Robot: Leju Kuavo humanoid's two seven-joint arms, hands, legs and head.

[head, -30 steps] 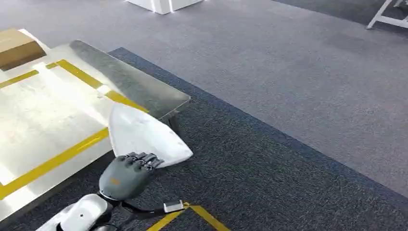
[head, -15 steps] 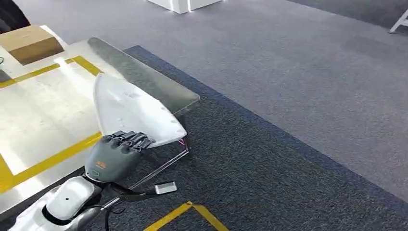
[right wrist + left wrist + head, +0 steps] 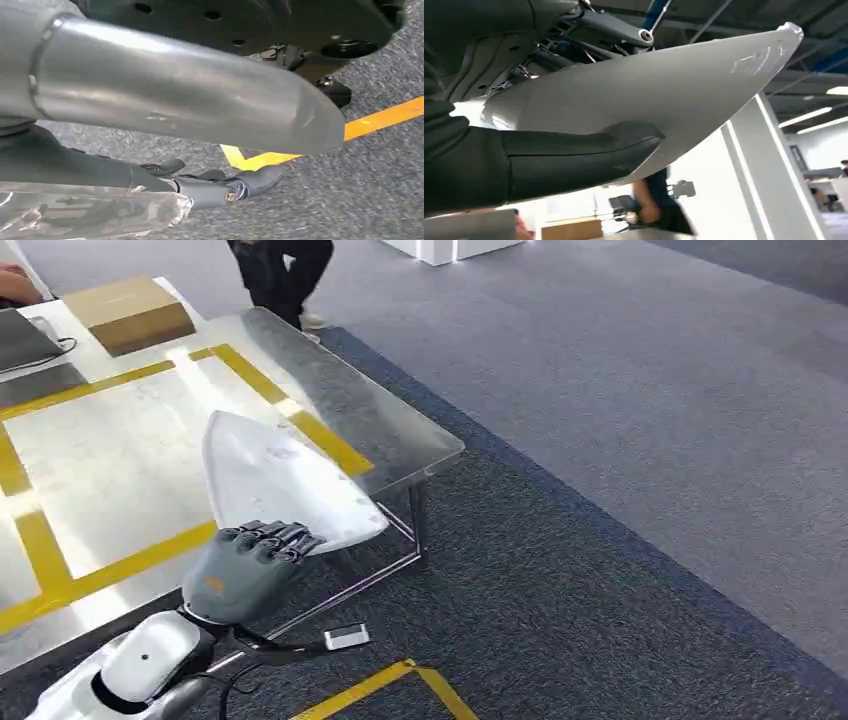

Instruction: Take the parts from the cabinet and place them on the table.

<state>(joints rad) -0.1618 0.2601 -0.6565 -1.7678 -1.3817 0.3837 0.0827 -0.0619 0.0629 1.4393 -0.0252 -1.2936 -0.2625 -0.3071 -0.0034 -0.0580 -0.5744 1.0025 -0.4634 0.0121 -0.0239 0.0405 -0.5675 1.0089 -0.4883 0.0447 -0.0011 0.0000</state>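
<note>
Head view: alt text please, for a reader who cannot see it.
The robot's left hand holds a white pointed panel over the near corner of a shiny metal table marked with yellow tape. A cardboard box sits at the table's far end, and a person's legs stand beyond it on grey carpet.

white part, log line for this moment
left hand holds white part | part over table corner | not yet set down

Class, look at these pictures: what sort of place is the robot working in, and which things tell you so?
Probably a workshop or robot test hall. A steel table marked with yellow tape stands on grey carpet, more tape marks the floor, and the left wrist view shows bare ceiling beams.
</note>
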